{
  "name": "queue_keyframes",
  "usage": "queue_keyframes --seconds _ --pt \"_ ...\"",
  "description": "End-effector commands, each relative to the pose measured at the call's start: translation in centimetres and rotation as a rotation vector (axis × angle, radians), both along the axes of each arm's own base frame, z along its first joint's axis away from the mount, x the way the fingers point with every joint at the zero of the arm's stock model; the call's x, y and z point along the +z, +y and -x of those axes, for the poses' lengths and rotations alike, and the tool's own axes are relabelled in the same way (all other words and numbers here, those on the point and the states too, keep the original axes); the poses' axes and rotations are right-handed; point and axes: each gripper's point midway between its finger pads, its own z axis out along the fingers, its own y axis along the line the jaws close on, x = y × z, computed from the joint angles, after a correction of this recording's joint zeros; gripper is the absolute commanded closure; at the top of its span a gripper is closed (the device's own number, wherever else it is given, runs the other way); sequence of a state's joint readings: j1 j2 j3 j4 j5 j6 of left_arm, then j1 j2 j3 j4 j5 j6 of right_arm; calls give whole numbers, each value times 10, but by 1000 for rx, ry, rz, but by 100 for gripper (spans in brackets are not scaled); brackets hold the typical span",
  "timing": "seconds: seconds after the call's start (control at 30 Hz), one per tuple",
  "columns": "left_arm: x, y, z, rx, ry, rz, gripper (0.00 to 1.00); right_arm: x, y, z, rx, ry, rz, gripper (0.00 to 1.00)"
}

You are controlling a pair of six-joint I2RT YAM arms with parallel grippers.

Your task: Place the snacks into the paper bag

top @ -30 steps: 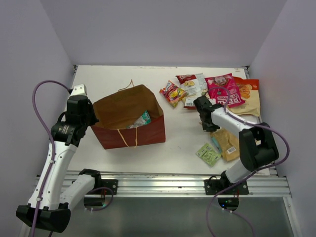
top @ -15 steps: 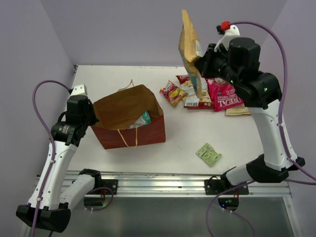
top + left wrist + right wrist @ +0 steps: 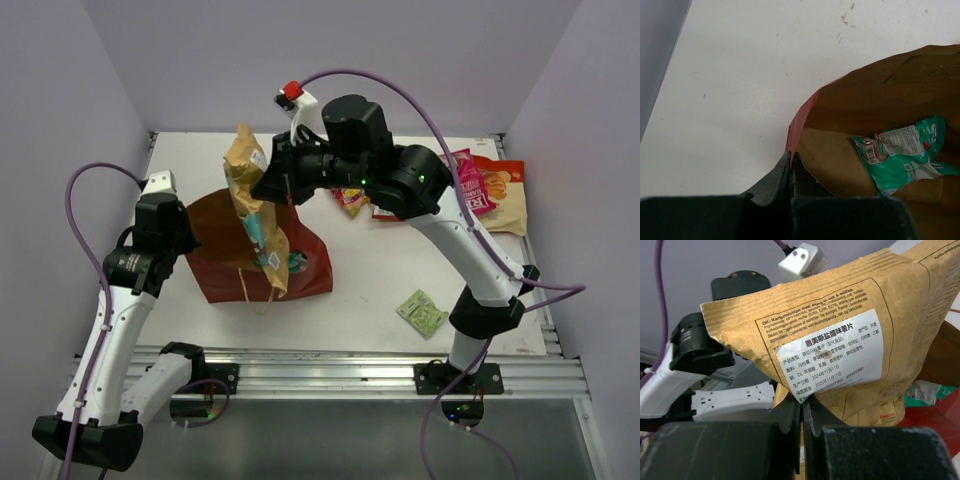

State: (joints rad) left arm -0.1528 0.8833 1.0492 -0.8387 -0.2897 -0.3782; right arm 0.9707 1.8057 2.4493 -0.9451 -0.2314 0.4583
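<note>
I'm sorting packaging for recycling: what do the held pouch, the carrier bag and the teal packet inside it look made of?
The pouch looks like matte tan kraft paper, with a ribbed seal edge and a white sticker; any lining is unseen. The carrier bag looks like stiff creased paper, red outside and matte tan inside. The teal packet is probably plastic film, glossy and wrinkled.

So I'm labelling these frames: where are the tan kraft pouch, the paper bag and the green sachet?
tan kraft pouch (image 3: 840, 340): right wrist view, on its white label.
paper bag (image 3: 310, 272): top view, on its red front wall.
green sachet (image 3: 421, 312): top view, its middle.
</note>
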Motion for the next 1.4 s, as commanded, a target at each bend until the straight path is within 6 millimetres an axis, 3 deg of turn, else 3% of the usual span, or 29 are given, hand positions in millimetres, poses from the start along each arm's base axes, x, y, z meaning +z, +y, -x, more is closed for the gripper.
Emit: queue_keyframes --seconds 0.0,0.13,0.23,0.4,0.43,0.57,0.8,0.9,0.93,1.07,1.1,1.2,1.37 --pt "12 -1 -2 -15 -37 -5 100 79 -3 35 94 -82 -235 100" --pt "13 -2 -2 -15 -35 0 100 99 11 42 144 -88 -319 100" --pt "14 -1 0 -12 -36 -4 100 99 26 41 178 -68 -351 100" --pt "18 3 4 1 -47 -12 100 71 46 28 170 -37 -304 100" --pt "18 4 5 4 -47 -14 100 55 50 23 159 -26 -267 100" --pt "17 4 9 4 -49 -14 100 24 52 7 110 -52 -179 100" --pt "17 5 10 7 -52 -14 100 -8 56 -13 62 -72 -83 100" --pt "17 5 10 7 -52 -16 100 -35 51 -21 14 -69 -6 100" --pt "16 5 10 7 -52 -16 100 -56 49 -27 -10 -54 41 100" --pt "16 6 11 10 -54 -18 100 -73 16 -54 -237 -71 138 100" --pt "15 6 11 10 -52 -18 100 -73 5 -67 -337 -95 167 100" --pt "12 5 11 3 -48 -17 100 -62 -13 -77 -441 -144 187 100" --pt "10 4 9 -3 -43 -19 100 -39 -19 -82 -547 -224 161 100"
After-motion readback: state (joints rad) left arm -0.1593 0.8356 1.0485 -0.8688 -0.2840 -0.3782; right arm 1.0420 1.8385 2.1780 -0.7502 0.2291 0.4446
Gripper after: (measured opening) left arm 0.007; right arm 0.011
